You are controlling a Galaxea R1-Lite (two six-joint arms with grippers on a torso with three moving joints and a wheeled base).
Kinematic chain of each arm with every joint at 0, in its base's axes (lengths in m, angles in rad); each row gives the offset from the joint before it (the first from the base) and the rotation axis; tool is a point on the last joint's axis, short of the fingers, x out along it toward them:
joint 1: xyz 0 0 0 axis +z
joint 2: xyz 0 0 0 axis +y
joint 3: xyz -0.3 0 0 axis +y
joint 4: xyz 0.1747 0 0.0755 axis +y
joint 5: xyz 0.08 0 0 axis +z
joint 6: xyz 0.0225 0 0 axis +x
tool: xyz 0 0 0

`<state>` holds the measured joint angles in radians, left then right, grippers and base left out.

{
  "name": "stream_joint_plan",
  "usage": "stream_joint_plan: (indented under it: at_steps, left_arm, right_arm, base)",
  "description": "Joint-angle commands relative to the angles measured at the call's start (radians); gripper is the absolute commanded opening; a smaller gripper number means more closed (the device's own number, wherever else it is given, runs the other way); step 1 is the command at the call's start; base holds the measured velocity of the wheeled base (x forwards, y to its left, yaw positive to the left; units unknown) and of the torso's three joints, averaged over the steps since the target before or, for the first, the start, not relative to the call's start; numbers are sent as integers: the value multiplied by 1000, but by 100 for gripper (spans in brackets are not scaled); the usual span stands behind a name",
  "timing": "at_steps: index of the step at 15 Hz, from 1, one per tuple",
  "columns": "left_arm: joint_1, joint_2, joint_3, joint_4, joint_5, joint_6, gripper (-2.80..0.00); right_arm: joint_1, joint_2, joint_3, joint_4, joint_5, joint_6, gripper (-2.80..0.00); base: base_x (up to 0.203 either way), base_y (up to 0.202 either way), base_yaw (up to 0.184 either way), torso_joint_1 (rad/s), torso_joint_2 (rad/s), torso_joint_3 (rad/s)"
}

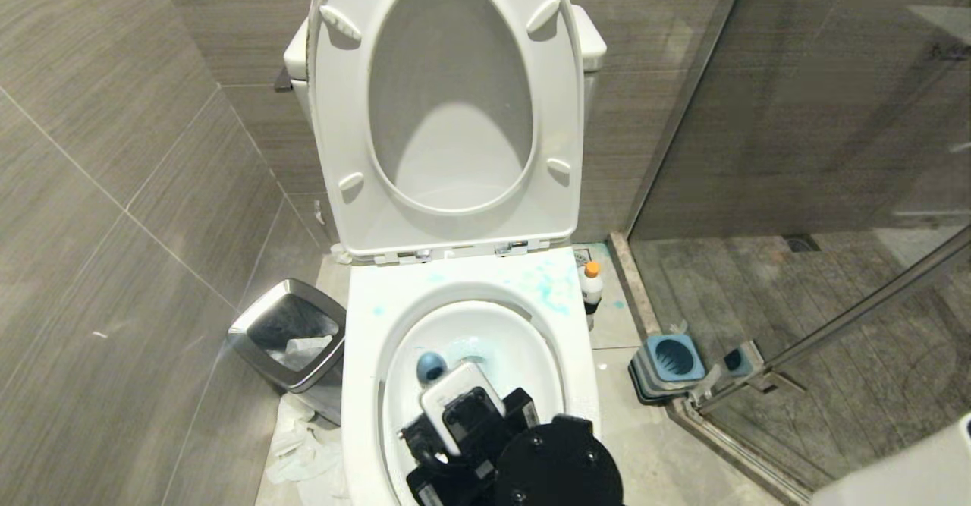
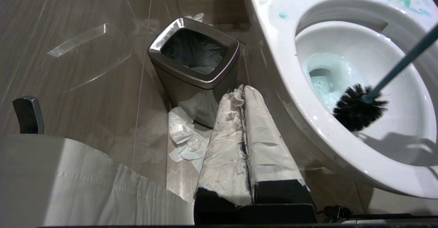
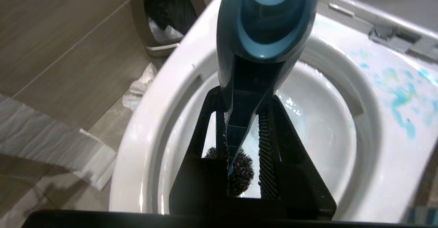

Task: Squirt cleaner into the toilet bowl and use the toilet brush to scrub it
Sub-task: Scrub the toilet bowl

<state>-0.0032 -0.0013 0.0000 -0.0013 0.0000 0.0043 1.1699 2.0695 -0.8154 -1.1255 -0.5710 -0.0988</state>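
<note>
Toilet brush (image 3: 260,33) in the grip of the right gripper (image 3: 243,135), its 2 black fingers (image 3: 267,152) clamped on the slim blue-grey handle above the toilet bowl (image 1: 364,385). Its round black bristle head (image 2: 357,106) sits low inside the bowl, against the near inner wall and just beside the pale teal water pooled at the drain. From the head camera, the handle's rounded tip (image 1: 431,367) pokes up over the bowl just ahead of the right arm's black wrist.

Teal-blue smears mark the white rim behind the bowl, below the raised seat and lid (image 1: 447,111). The cleaner (image 1: 592,286), a small white bottle with an orange cap, stands upright on the floor just beside the toilet's right flank, near the back. The brush's square blue-grey holder (image 1: 671,362) sits on the floor farther right, by the glass shower door.

The left gripper (image 2: 244,139), its 2 fingers wrapped in white and pressed together on nothing, hangs low beside the toilet's left side. Beyond it stands a steel square-rimmed waste bin (image 2: 195,64), crumpled white paper (image 2: 184,135) lying on the floor at its foot.
</note>
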Motion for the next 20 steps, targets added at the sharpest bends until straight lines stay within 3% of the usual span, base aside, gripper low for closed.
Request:
stream_joint_plan:
  at_steps: [1, 5, 8, 15, 20]
  left_arm:
    - [0, 1, 0, 0, 0, 0, -280]
    - [0, 1, 0, 0, 0, 0, -280]
    - [0, 1, 0, 0, 0, 0, -280]
    - [0, 1, 0, 0, 0, 0, -280]
    - [0, 1, 0, 0, 0, 0, -280]
  right_arm:
    - [9, -98, 122, -18, -11, 16, -280]
    - [9, -199, 268, -23, -41, 62, -280]
    - [-13, -235, 295, -23, -66, 68, -280]
    - [-178, -245, 276, -23, -73, 64, -280]
    - [-257, -182, 159, -20, -20, 43, -280]
  base:
    - [0, 0, 0, 0, 0, 0]
    - [0, 0, 0, 0, 0, 0]
    - [0, 0, 0, 0, 0, 0]
    - [0, 0, 0, 0, 0, 0]
    - [0, 0, 0, 0, 0, 0]
